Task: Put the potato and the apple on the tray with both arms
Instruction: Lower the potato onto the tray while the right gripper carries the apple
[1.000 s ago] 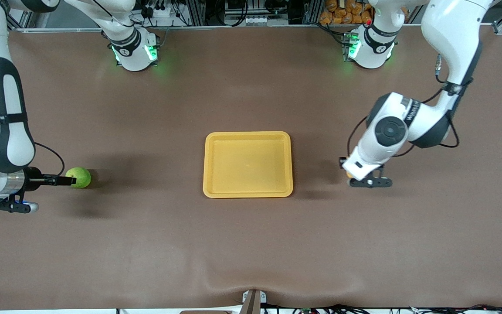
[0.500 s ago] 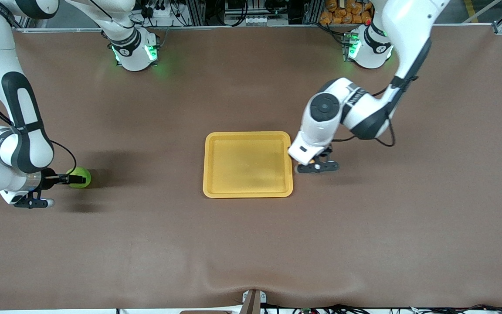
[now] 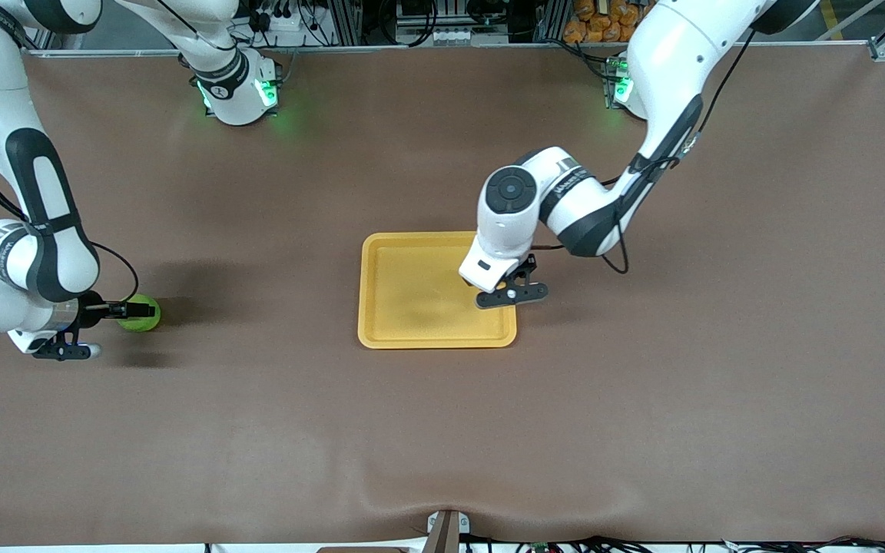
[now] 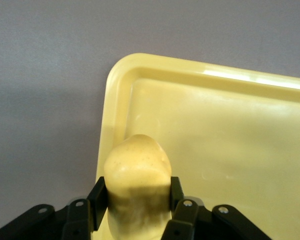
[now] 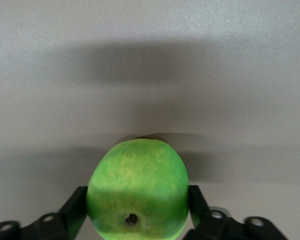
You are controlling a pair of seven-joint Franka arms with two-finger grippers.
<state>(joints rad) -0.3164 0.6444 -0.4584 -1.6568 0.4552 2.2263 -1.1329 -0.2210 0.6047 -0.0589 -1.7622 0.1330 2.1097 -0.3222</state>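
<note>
The left tool [image 4: 136,200] hangs over the yellow tray [image 3: 412,334], clamped on the potato [image 4: 137,175]. Toward the right arm's end of the worktop [image 3: 442,430], the right tool [image 5: 137,210] grips the apple [image 5: 137,195].

White jointed arms [image 3: 665,69] with dark grey bands, round caps, black cables, green-lit bases.

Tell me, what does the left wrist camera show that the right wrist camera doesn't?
Only the left wrist view shows the potato clamped in the left gripper, over a corner of the yellow tray. Only the right wrist view shows the green apple clamped in the right gripper, with no tray in sight. Both show black fingers pressed against an item's sides and some bare table.
</note>
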